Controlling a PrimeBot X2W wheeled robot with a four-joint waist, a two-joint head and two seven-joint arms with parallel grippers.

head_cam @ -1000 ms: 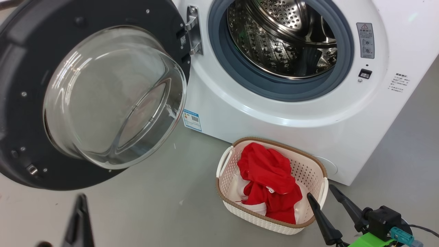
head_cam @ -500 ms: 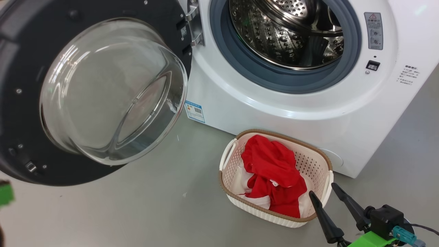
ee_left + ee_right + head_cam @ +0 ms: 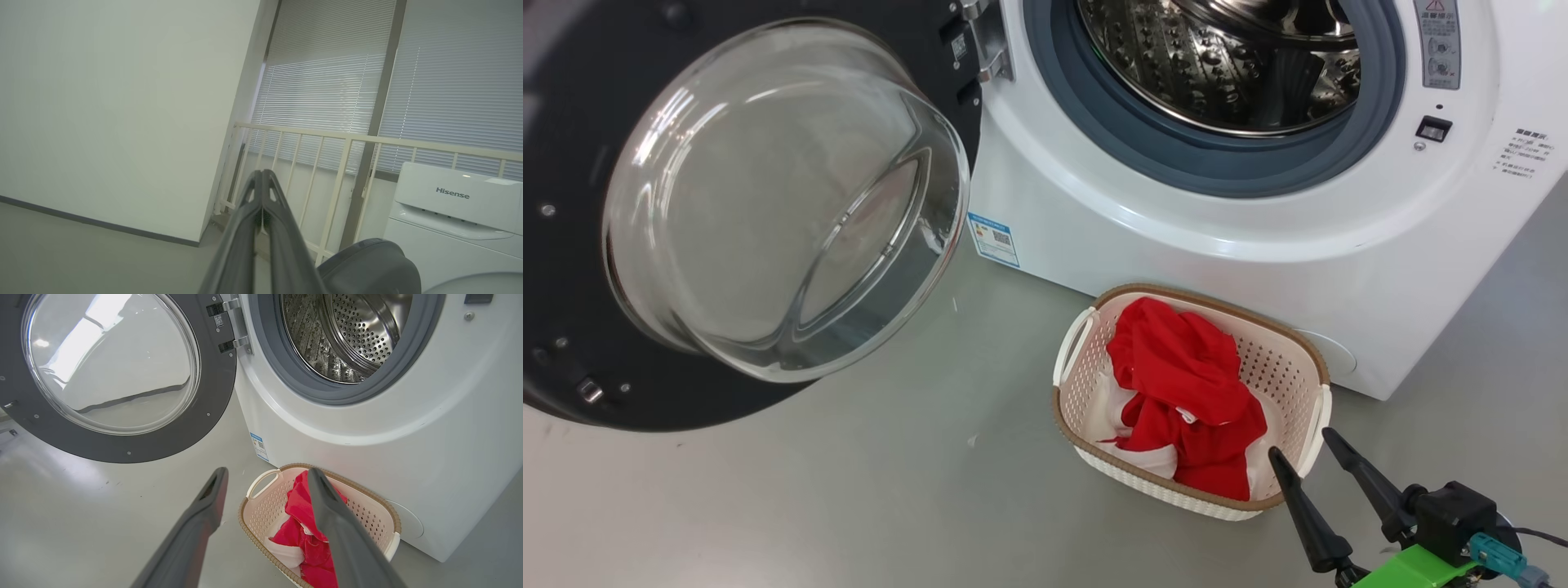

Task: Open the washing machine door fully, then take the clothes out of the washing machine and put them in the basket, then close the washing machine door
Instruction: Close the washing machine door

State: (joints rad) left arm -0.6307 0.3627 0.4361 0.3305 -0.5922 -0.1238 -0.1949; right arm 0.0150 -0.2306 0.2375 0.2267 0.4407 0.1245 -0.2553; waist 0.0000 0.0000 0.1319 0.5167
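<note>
The white washing machine (image 3: 1176, 245) stands with its steel drum (image 3: 1225, 65) bare and its grey ring showing. Its black-rimmed door (image 3: 743, 204) with the glass bowl hangs wide open at the left, also seen in the right wrist view as the door (image 3: 114, 375). Red and white clothes (image 3: 1184, 400) lie in the cream basket (image 3: 1086, 392) on the floor before the machine. My right gripper (image 3: 1303, 445) is open and empty, just right of the basket's near corner. My left gripper (image 3: 261, 175) is shut on nothing, pointing up toward a railing, with the machine (image 3: 453, 204) at its right.
Grey floor (image 3: 890, 490) spreads in front of the machine and below the door. A cream railing (image 3: 339, 163) and window blinds (image 3: 335, 81) stand behind the machine, with a pale wall (image 3: 102, 102) to one side. A small blue label (image 3: 995, 239) marks the machine's lower left.
The head camera has tilted, so the whole scene slid up and right. The left gripper's dark fingers and green part, seen earlier at the lower left, have left the head view.
</note>
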